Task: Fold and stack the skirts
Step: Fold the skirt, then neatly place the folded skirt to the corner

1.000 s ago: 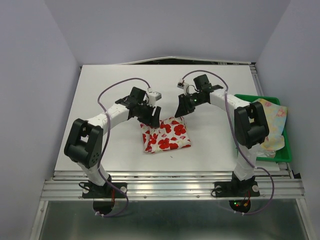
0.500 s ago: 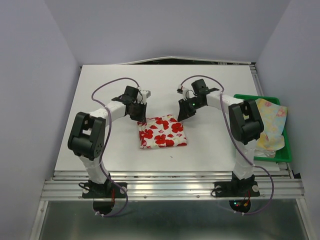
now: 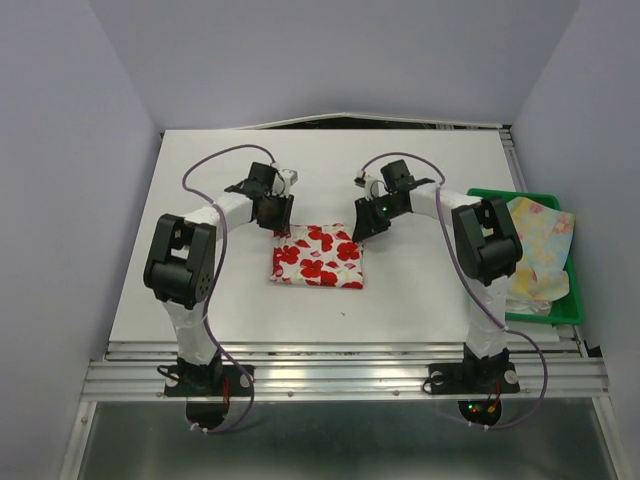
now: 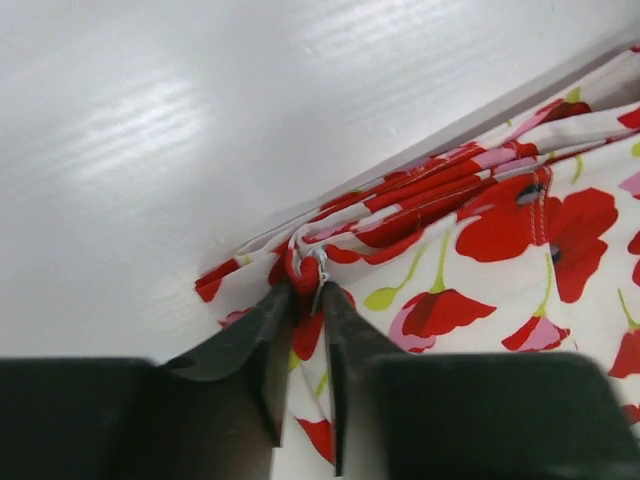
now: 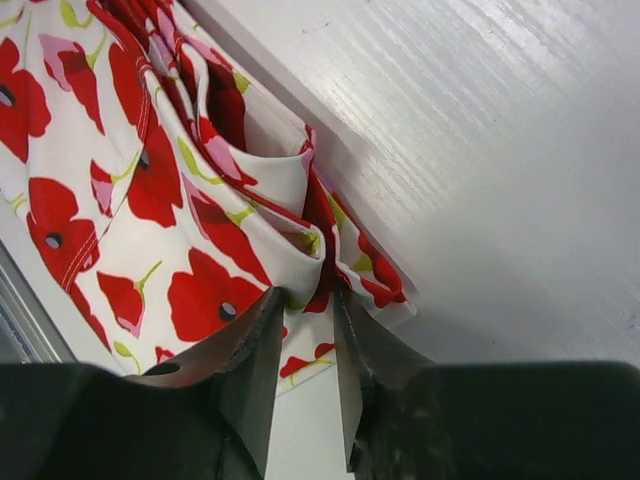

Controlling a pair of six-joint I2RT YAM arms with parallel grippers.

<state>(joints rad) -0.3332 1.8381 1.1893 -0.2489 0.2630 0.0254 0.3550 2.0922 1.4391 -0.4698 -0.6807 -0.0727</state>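
Observation:
The white skirt with red flowers [image 3: 317, 257] lies folded on the white table, mid-front. My left gripper [image 3: 279, 226] is shut on its far left corner; in the left wrist view the gripper [image 4: 306, 290] pinches a bunched red fold of the skirt [image 4: 500, 230]. My right gripper [image 3: 360, 232] is shut on the far right corner; in the right wrist view the gripper [image 5: 308, 300] pinches several cloth layers of the skirt [image 5: 150, 190]. Both grippers are low at the table. The pale yellow floral skirt [image 3: 542, 250] lies crumpled in the green tray [image 3: 500, 197] at the right.
The green tray stands at the table's right edge beside the right arm. Purple cables loop above both arms. A metal rail [image 3: 340, 355] runs along the near edge of the table. Grey walls close in left, right and back.
Both grippers have moved down to the table, the left one also away from me, dragging the red-flowered skirt's far edge with them. The skirt now lies flatter and further back and left.

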